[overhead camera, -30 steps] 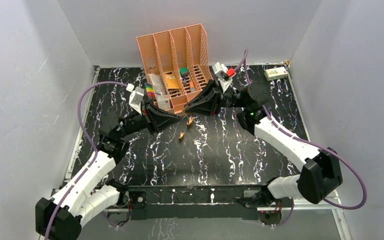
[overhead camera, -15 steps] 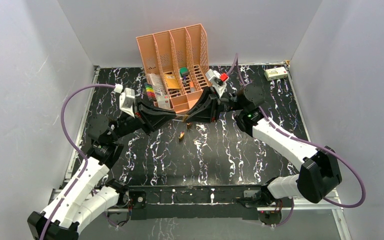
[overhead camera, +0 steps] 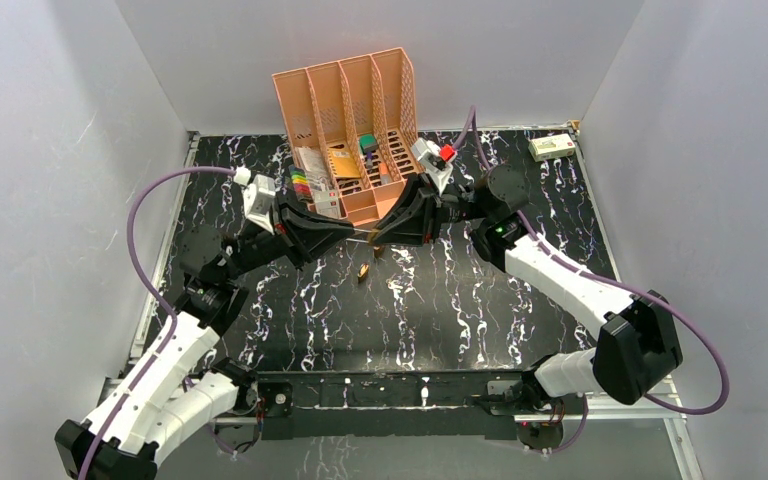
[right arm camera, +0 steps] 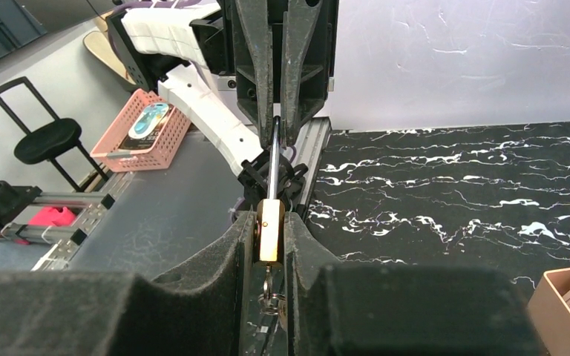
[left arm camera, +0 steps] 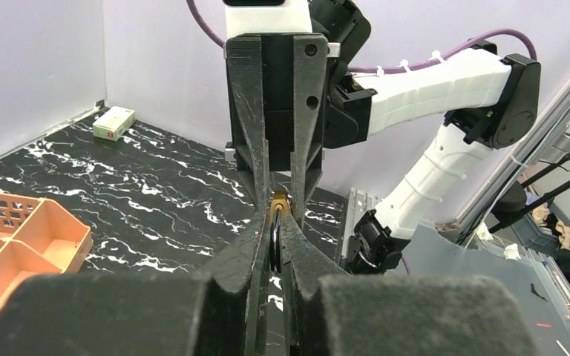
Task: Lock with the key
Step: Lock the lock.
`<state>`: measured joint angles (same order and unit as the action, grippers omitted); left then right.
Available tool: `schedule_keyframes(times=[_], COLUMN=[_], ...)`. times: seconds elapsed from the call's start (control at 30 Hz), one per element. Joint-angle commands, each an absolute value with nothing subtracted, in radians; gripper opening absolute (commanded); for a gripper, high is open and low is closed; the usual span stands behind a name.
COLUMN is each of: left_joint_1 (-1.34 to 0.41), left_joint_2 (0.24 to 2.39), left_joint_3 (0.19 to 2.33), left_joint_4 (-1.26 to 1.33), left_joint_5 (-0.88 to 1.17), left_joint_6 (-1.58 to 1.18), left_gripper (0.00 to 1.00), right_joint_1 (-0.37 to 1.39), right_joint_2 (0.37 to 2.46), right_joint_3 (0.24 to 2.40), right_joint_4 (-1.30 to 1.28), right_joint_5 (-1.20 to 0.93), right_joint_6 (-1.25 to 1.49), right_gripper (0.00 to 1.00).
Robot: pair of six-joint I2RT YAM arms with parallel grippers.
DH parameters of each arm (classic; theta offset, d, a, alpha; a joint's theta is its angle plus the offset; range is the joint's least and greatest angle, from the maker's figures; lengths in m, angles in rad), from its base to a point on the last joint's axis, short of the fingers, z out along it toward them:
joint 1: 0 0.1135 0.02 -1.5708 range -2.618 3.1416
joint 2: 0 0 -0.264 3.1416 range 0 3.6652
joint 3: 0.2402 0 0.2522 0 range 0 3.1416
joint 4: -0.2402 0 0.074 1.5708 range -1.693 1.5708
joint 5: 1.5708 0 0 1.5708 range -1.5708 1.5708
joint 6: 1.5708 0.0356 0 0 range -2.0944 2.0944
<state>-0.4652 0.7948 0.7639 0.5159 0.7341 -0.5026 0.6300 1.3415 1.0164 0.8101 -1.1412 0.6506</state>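
Both arms have moved only slightly over the last second. Your left elbow has swung out toward the left edge of the counter [overhead camera: 460, 300], and the right end effector [right arm camera: 270, 222] has come down a little, with the two tips still close together, just in front of the orange organiser [overhead camera: 345, 110] at the far edge.

Your left end effector [left arm camera: 274, 230] is pinched tight on the padlock's steel shackle, a thin metal strip seen edge-on. It runs straight to the held padlock's body, and the right end effector is clamped on that brass body.

You are holding the padlock by its shackle and body, but you cannot tell whether a key is in the keyhole, or how deep it sits. The next move calls for the right end effector to open and let go while the left keeps hold of the shackle.

Counted:
- one key
- three padlocks: the held one, plus the near loose padlock [overhead camera: 363, 272] and the far loose padlock [overhead camera: 378, 252] on the counter below the tips
- one organiser
- one small box [overhead camera: 550, 147] at the far right corner
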Motion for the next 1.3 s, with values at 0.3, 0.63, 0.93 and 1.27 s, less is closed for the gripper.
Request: schedule_keyframes(times=[0.3,0.63,0.93,1.27], left_joint_1=[-0.459,-0.459,-0.459,-0.459], left_joint_2=[0.793,0.799,0.807,0.814], left_joint_3=[0.800,0.805,0.834,0.832], left_joint_4=[0.515,0.491,0.453,0.456], left_joint_5=[0.674,0.672,0.665,0.655], left_joint_6=[-0.446,-0.431,-0.407,-0.406], left_gripper=[0.00,0.00,0.00,0.00], right_joint_1=[0.559,0.508,0.487,0.488], right_joint_2=[1.311,1.253,1.233,1.228], right_joint_3=[1.042,0.987,0.922,0.893], right_joint_4=[0.822,0.837,0.867,0.813], right_joint_5=[-1.214,-1.151,-1.135,-1.110], right_joint_6=[0.645,0.645,0.647,0.600], right_gripper=[0.64,0.77,0.78,0.73])
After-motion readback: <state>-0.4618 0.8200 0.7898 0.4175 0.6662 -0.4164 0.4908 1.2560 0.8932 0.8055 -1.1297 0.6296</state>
